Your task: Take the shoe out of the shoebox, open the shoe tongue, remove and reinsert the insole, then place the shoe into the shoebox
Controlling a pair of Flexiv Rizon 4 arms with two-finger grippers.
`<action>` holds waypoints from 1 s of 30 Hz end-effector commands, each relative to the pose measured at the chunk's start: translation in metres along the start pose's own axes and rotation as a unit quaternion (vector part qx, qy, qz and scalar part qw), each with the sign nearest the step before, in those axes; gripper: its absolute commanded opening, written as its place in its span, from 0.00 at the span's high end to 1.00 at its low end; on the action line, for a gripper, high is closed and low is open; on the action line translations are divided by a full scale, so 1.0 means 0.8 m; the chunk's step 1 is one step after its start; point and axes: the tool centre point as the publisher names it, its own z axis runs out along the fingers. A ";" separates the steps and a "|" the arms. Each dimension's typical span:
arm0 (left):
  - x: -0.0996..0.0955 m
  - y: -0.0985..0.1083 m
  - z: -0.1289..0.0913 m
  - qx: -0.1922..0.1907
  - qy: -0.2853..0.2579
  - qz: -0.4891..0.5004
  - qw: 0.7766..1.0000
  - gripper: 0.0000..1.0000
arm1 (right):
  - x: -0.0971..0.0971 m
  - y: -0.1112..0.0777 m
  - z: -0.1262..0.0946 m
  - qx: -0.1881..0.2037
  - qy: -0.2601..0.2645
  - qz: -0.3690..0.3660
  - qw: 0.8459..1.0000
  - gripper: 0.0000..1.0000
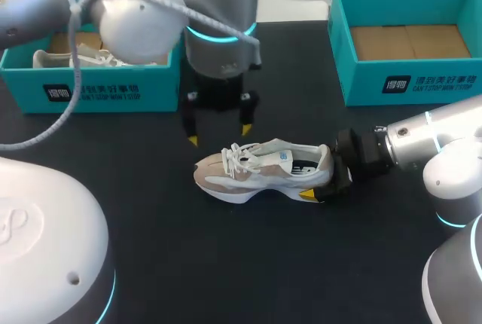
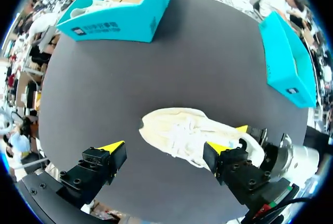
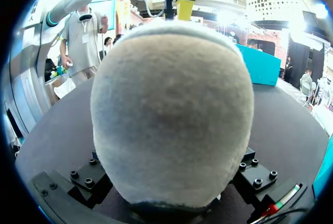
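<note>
A beige and white shoe lies on its sole in the middle of the black table, toe to the left. My right gripper comes in from the right and is shut on the heel, one yellow tip showing at the sole's near side. The right wrist view is filled by the padded heel, which hides the fingertips. My left gripper hangs open just behind and above the laces, touching nothing. In the left wrist view the shoe lies ahead of the left gripper, partly hidden by its right finger and reaching past it to the right.
A teal shoebox at the back left holds another white shoe. A second teal shoebox stands at the back right, showing only its cardboard floor. Both boxes lie beyond the shoe.
</note>
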 end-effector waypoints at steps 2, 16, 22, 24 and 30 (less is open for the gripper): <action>0.025 0.014 0.014 -0.005 0.002 0.022 1.000 0.00 | 0.001 -0.002 0.006 0.002 -0.001 0.000 1.000 1.00; 0.032 0.032 0.013 -0.018 -0.038 0.190 0.981 0.00 | 0.001 -0.002 0.006 0.002 -0.001 0.000 1.000 1.00; 0.032 0.032 0.013 -0.018 -0.038 0.190 0.981 0.00 | 0.001 -0.002 0.006 0.002 -0.001 0.000 1.000 1.00; 0.038 0.033 0.015 -0.019 -0.037 0.192 0.981 0.00 | 0.001 -0.002 0.006 0.002 -0.001 0.000 1.000 1.00; 0.081 0.034 0.025 -0.019 -0.033 0.187 0.982 0.00 | 0.001 -0.002 0.006 0.002 -0.001 0.000 1.000 1.00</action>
